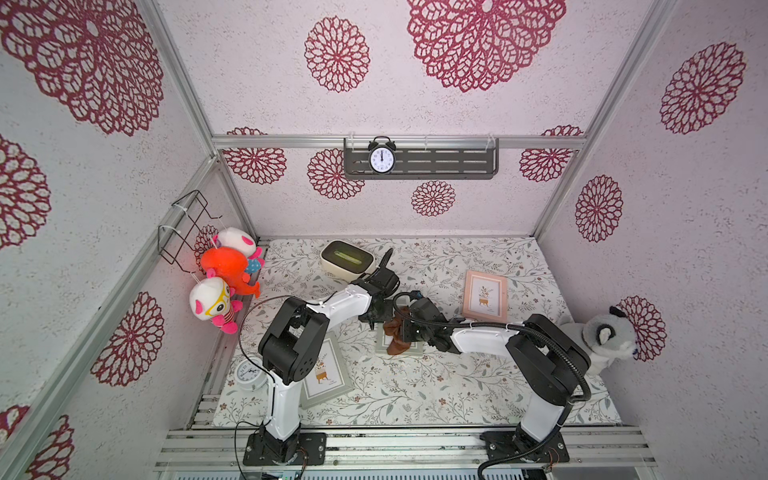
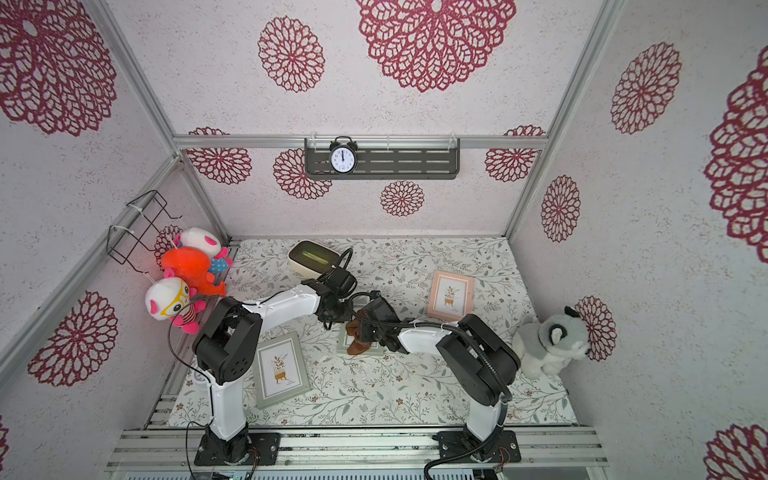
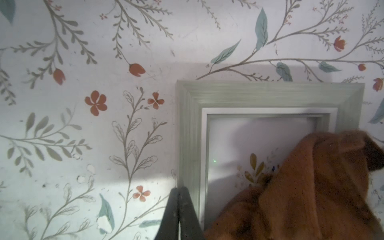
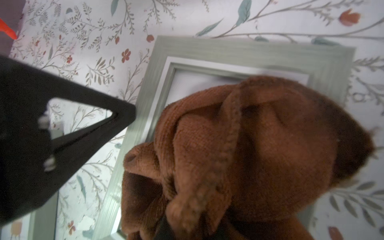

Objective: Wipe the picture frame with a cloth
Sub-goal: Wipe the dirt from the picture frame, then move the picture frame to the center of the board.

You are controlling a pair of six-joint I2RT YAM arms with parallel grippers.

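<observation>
Right gripper [image 1: 409, 332] was clamped on the rust-brown cloth [image 4: 239, 145], a fuzzy ribbed rag bunched up over the glass of the grey-green picture frame [image 3: 191, 135] lying flat mid-table, hiding most of its print. Left gripper [image 3: 179, 190] had its jaws pinched together, tips right at that frame's brushed-looking edge. A pink frame [image 1: 485, 296] lay near behind, and a second grey-green frame [image 1: 326, 374] sat partly under the left arm [image 1: 291, 332], all on the floral mat [image 1: 415, 395].

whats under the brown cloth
A grey-green picture frame lies flat under the rust-brown cloth. Its border shows on several sides; most of the middle is covered.
</observation>
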